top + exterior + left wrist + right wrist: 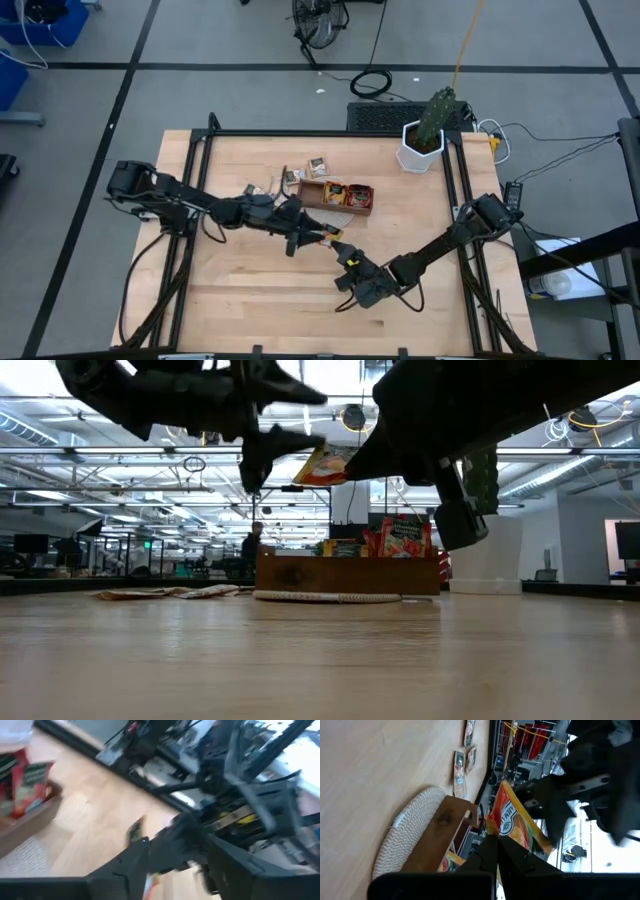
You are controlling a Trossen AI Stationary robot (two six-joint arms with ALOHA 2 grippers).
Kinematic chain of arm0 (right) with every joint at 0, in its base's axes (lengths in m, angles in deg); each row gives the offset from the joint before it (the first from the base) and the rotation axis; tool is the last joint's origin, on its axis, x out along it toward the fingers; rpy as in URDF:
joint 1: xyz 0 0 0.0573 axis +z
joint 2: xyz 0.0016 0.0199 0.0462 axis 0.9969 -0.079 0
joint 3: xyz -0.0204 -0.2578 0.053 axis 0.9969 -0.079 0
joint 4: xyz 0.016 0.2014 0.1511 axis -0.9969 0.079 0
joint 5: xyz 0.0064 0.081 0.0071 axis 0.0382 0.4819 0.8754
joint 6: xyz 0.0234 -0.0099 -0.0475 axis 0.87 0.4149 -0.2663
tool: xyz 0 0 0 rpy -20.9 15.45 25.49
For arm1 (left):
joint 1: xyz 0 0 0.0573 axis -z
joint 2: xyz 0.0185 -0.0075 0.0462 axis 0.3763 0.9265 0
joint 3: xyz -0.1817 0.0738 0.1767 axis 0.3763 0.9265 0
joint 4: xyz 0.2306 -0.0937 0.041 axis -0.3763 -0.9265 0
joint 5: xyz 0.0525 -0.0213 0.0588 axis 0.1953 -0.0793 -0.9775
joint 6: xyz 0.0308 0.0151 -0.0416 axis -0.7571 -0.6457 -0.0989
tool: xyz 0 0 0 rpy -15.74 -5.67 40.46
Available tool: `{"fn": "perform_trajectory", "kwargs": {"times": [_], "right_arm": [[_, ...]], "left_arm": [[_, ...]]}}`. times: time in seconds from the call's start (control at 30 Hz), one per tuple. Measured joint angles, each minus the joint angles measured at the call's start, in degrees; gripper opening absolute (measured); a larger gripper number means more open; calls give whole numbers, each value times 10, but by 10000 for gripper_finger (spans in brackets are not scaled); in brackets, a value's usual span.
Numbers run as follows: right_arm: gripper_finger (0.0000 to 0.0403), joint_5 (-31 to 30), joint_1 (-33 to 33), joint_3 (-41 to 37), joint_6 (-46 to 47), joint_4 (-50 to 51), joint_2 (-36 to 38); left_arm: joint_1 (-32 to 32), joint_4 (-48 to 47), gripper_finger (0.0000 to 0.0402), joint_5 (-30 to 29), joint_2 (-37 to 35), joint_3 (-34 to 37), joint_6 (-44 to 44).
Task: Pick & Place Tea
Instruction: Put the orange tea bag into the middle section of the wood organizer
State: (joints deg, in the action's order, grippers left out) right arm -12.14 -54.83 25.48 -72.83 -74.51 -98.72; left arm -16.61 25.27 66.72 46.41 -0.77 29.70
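Above the pale wooden table (260, 300), the shut right gripper (496, 842) pinches an orange-yellow flat tea sachet (512, 822) aloft beside the opened, empty left gripper (298, 237), so a thin corner grip could let it slip short of the brown compartmented wooden tray (335, 196).

Grey floor (250, 95) with dark lines; ceiling lights (120, 435) over a large hall

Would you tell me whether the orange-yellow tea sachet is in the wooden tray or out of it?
Out: the orange-yellow sachet is held in the air by the right end effector, apart from the wooden tray.
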Motion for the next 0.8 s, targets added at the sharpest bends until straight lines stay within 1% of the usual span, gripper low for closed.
{"fn": "perform_trajectory", "kwargs": {"times": [0.1,0.17,0.23,0.47,0.7,0.8], "right_arm": [[0,0,1,0,6,0,0],[0,0,1,0,6,0,0],[0,0,1,0,7,0,0],[0,0,1,0,8,0,0],[0,1,1,0,8,-8,0],[0,19,1,0,8,-17,0]], "left_arm": [[-5,-67,217,-38,1,-8,4],[-9,-88,224,-72,1,-10,4],[-14,-91,224,-89,1,-10,4],[-17,-87,214,-87,1,-11,4],[-1,-87,196,-86,1,-11,15],[4,-78,188,-86,1,-11,16]]}}
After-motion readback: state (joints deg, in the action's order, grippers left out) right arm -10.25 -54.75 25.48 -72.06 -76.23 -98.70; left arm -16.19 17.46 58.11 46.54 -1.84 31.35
